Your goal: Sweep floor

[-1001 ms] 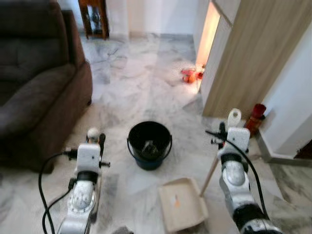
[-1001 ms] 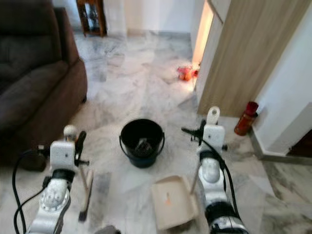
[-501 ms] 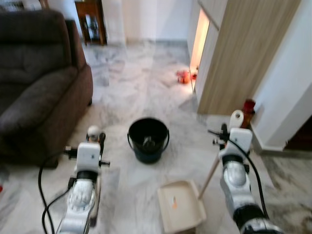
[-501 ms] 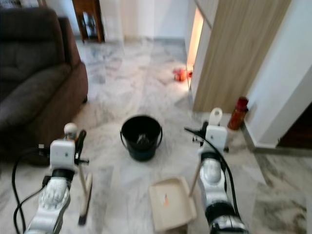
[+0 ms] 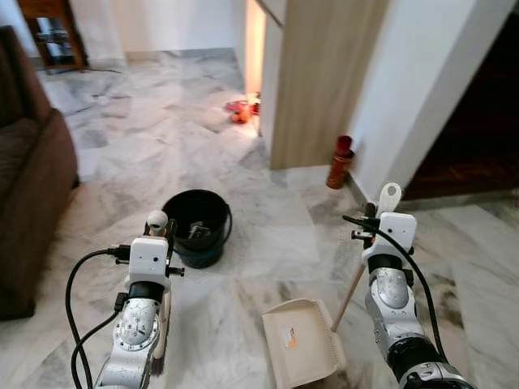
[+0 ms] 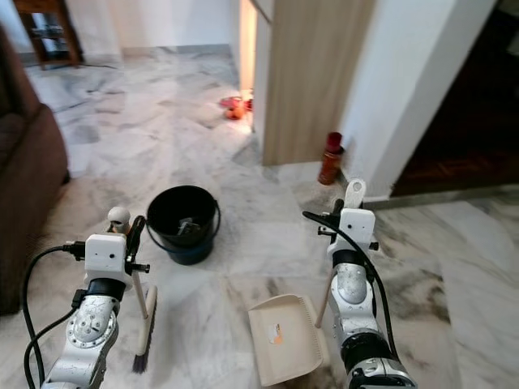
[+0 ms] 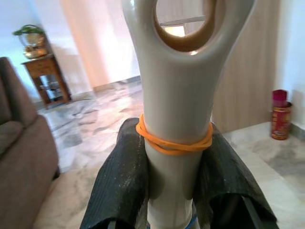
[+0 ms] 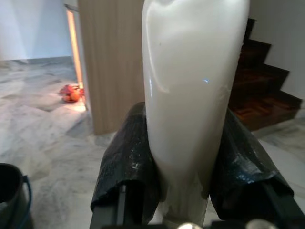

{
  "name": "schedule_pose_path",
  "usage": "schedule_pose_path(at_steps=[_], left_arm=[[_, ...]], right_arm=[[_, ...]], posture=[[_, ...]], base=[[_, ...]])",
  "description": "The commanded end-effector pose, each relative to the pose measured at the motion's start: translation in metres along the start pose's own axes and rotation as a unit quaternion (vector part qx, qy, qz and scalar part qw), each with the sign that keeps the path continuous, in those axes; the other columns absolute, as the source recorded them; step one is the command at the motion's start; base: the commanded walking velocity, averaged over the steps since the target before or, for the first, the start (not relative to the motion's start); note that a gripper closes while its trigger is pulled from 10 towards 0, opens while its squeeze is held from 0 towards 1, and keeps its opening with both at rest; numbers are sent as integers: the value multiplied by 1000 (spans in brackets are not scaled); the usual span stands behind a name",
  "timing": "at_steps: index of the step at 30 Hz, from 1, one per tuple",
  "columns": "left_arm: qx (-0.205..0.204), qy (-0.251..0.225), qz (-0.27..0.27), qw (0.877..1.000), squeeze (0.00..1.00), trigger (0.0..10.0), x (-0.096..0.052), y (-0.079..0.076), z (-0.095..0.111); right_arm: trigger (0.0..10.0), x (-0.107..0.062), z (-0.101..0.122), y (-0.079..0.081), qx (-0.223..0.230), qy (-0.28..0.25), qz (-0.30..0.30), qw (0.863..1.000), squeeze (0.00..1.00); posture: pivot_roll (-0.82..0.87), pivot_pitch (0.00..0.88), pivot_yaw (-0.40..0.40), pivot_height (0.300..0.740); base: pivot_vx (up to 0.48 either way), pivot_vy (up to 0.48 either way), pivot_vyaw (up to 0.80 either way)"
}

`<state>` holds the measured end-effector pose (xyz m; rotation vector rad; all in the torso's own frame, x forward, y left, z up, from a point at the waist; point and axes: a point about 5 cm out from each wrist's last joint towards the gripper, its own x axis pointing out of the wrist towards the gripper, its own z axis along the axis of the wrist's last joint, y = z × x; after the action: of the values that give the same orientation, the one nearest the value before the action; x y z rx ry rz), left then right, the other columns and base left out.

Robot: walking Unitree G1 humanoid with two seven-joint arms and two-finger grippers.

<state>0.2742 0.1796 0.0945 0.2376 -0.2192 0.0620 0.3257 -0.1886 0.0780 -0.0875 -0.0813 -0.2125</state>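
Left gripper (image 7: 174, 191) pinches grey broom handle (image 7: 178, 95), right gripper (image 8: 190, 171) clamps cream dustpan handle (image 8: 193, 86); beige plastic dustpan (image 6: 284, 340) with its orange label is near black bucket (image 6: 182, 223)

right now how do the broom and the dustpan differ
The broom hangs in the left gripper, dark bristles at the floor; the dustpan hangs just above the floor, its handle in the right gripper. The broom head is narrow, the dustpan's tray wide and cream. Both have pale handle tops.
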Motion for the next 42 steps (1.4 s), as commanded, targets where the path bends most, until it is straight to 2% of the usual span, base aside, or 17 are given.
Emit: schedule_pose_path(at_steps=[1,7,15,23,42], left_arm=[[5,-21,-2,1000,0,10000,6,-1,8],[18,-18,-3,1000,0,10000,8,-2,7],[12,-15,-2,1000,0,10000,9,0,6],[13,-14,0,1000,0,10000,9,2,4],[10,-11,-5,1000,0,10000,11,2,2]], right_arm=[[10000,5,7,1,2,-13,2,1000,0],[10000,6,8,0,0,-14,2,1000,0],[10000,6,9,-1,0,-18,-2,1000,0],[10000,5,7,-5,-3,-17,-4,1000,0],[10000,6,8,-1,-2,-16,1,1000,0]], posture=[[123,0,-50,740],[119,0,-52,740],[108,0,-41,740],[105,0,-43,740],[106,0,-45,740]], base=[[0,0,-800],[0,-95,-800],[0,-193,-800],[0,0,0],[0,0,-800]])
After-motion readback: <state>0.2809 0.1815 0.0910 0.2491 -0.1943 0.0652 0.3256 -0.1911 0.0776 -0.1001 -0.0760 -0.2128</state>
